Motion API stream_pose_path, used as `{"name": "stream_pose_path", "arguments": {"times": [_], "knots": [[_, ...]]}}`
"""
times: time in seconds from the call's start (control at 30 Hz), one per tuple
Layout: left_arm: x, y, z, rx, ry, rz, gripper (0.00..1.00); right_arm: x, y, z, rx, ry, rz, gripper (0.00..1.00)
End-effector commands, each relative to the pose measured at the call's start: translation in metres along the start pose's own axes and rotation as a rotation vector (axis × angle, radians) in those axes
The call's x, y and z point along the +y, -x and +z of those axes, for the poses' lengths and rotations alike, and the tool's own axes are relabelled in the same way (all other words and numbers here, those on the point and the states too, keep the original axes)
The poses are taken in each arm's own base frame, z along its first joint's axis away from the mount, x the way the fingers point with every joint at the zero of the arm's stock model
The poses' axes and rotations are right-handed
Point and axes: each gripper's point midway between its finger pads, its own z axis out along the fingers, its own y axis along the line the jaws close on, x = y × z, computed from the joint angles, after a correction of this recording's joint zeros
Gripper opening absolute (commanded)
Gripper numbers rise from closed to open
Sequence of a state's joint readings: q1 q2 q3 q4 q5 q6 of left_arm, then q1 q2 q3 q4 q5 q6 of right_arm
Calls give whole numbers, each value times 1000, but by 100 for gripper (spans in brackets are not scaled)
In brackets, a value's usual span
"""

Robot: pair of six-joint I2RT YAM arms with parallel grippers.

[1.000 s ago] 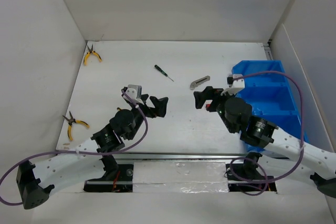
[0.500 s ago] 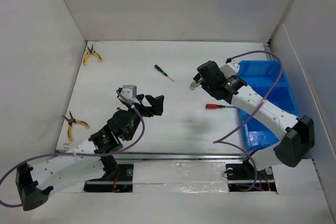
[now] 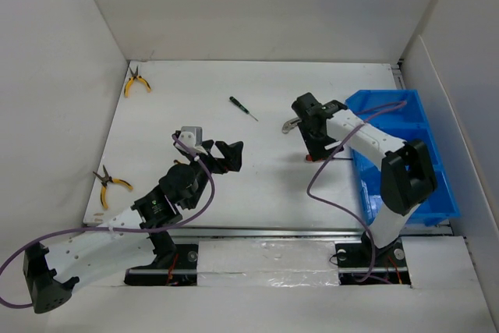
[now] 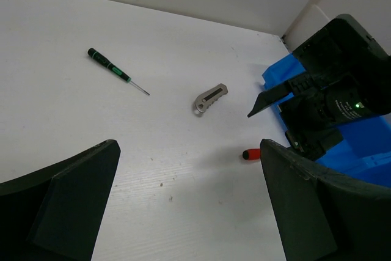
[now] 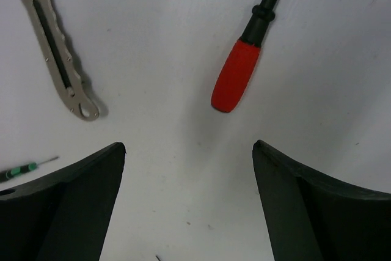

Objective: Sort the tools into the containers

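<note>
Red screwdriver [image 5: 237,74] beneath spread right tool [image 5: 188,151]

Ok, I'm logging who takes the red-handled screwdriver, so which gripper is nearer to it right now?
Right. The right gripper hangs open close over the red-handled screwdriver; the left gripper, also open, is well away to the screwdriver's left.

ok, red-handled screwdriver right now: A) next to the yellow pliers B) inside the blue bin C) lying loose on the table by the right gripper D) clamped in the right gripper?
C: the red-handled screwdriver lies flat on the white table, just ahead of the open right gripper, whose fingers touch nothing.
</note>
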State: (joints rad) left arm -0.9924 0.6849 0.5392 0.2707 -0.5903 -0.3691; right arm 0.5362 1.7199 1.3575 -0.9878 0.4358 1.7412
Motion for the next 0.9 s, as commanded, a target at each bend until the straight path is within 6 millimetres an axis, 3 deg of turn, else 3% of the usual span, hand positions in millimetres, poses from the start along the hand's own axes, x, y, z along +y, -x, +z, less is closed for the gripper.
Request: {"name": "stream_pose_path", "arguments": {"times": [0.0, 0.23, 0.5, 0.87], "knots": [[-5, 23, 0, -56, 1, -47, 99, -8, 10, 19, 18, -76, 107, 89], [-7, 26, -2, -59, -12, -55, 99, -12, 17, 30, 11, -116, 113, 86], [-6, 26, -2, -62, -9, -57, 99, -21, 4, 50, 63, -201, 83, 81], [-6, 25, -1, -58, 0, -55, 99, -31, 5, 68, 91, -251, 66, 78]]}}
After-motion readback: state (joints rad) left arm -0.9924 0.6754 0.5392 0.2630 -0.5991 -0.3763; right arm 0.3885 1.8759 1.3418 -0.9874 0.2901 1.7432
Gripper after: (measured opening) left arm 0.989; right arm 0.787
